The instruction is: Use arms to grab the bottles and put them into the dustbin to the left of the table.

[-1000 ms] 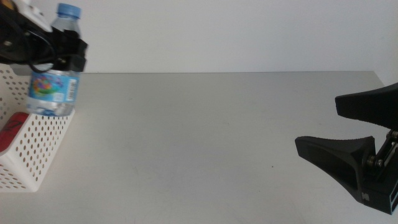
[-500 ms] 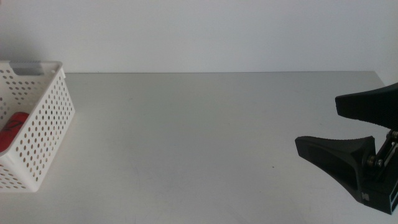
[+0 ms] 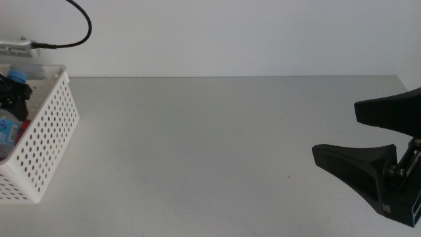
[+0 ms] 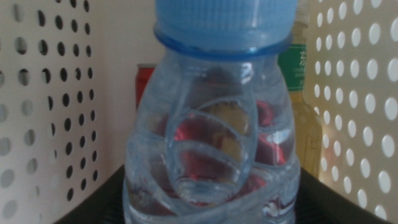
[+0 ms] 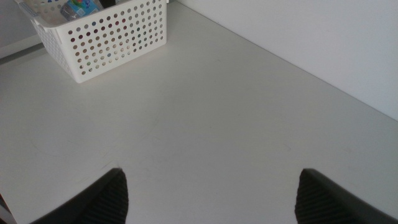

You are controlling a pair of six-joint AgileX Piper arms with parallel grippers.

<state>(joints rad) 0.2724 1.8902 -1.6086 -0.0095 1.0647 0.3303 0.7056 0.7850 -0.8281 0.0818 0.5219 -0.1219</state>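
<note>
Water bottle [image 4: 208,124] now down inside the dustbin [image 3: 47,135].
My left gripper [image 3: 13,92], higher a moment ago, still grips it; right gripper [image 3: 368,135] waits open.

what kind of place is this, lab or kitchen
Probably a robot test bench: a bare grey table against a blank wall, a perforated white dustbin taking a water bottle, and a waiting right gripper.

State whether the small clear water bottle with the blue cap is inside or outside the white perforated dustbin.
Inside. The small clear water bottle has white perforated dustbin walls on both sides, and the left gripper sits within the rim.
</note>
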